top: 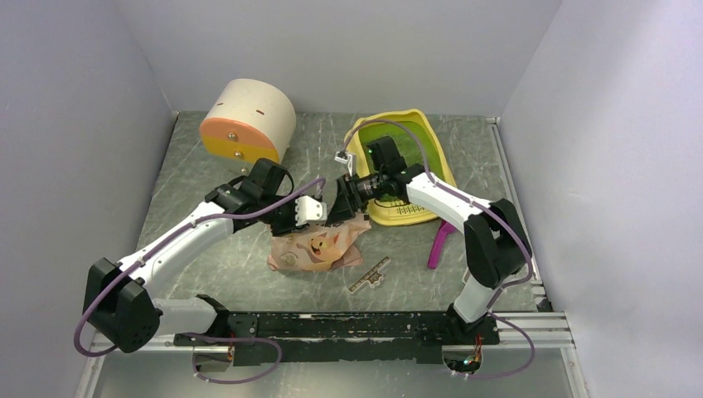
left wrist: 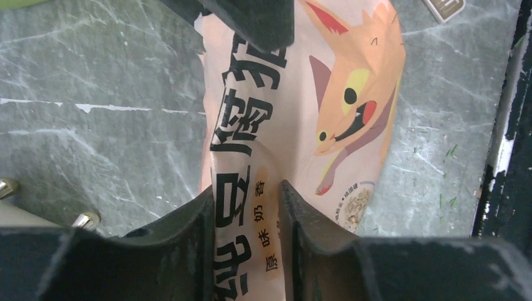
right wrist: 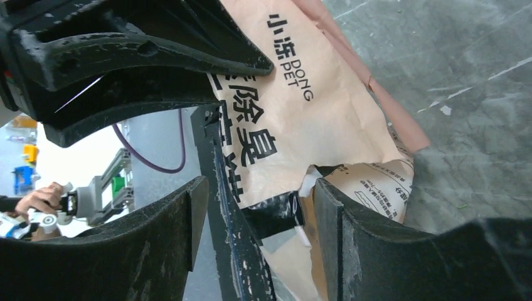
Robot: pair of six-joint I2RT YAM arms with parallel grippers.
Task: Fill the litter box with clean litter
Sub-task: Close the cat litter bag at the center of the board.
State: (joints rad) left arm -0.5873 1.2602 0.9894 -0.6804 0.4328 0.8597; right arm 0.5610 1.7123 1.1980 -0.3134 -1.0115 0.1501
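From above, the pink cat-printed litter bag (top: pixel 319 245) lies on the worktop (top: pixel 477 162); the yellow litter box (top: pixel 406 215) sits just beyond its far right corner, and the left pincer (top: pixel 328 214) and right pincer (top: pixel 341 199) meet over its top edge. Left wrist: the left pincer (left wrist: pixel 246 187) is clenched on a raised fold of the bag. Right wrist: the right pincer (right wrist: pixel 258 185) straddles the bag's torn mouth; whether it grips cannot be told.

Pale walls (top: pixel 348 50) around a grey table (top: pixel 240 274)
The walls stand on three sides. The table looks like stone, with white streaks. A black bar (top: pixel 365 325) runs along its near edge.
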